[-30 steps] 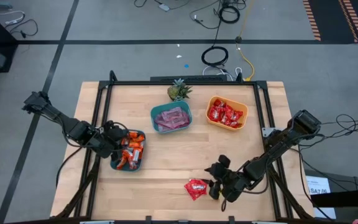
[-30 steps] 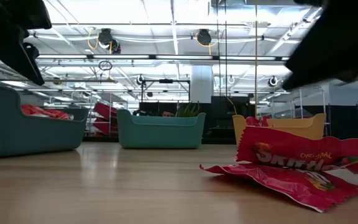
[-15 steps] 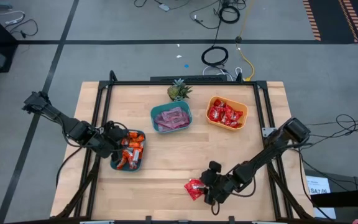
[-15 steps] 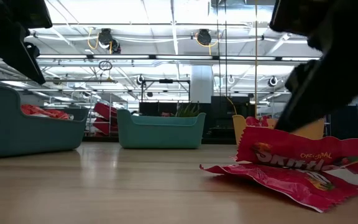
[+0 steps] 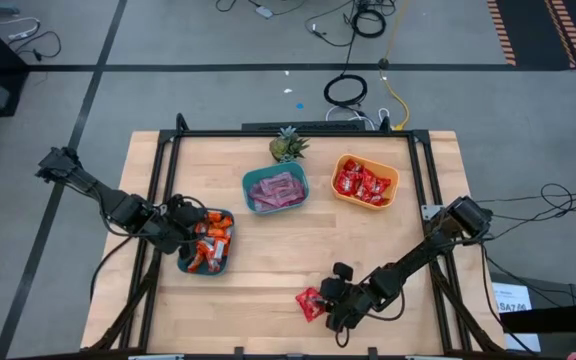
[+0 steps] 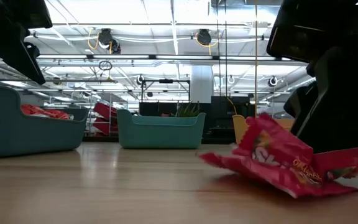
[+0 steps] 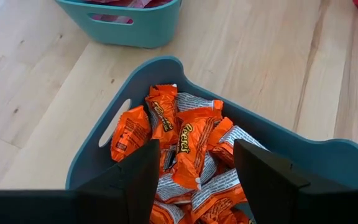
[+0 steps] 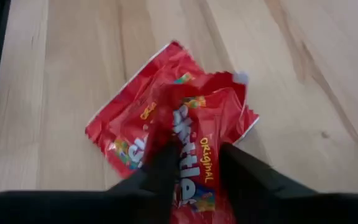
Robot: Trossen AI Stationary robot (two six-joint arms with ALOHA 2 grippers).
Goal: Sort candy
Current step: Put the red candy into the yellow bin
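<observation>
Two shiny red candy packets [image 5: 311, 302] lie overlapped near the table's near edge, also seen in the low view [image 6: 278, 165]. My right gripper [image 5: 326, 303] is down on them from their right, closing on the upper packet [image 8: 191, 130]. The lower packet [image 8: 120, 134] lies flat on the wood. My left gripper [image 7: 194, 177] hangs open above the blue bowl [image 5: 206, 242], which is full of orange candies [image 7: 185, 143]. My right gripper has the upper red packet between its two fingers [image 8: 163, 171], near the packet's right end [image 8: 194, 155]. The fingers come slanting down from the table's right. The packet is bunched up between them, its far end raised [image 6: 260, 127], and it rests on the lower packet.
A teal bowl of pink candies [image 5: 275, 190] and an orange bowl of red candies [image 5: 365, 181] stand toward the far edge. A small green pineapple-like plant [image 5: 287, 146] stands behind them. Bare wood lies between the bowls and the red packets. A black frame runs round the table.
My right gripper has moved toward the table's left and down onto the red packets. The upper packet, flat a second ago, is now crumpled and raised at one end. The left arm has kept still.
</observation>
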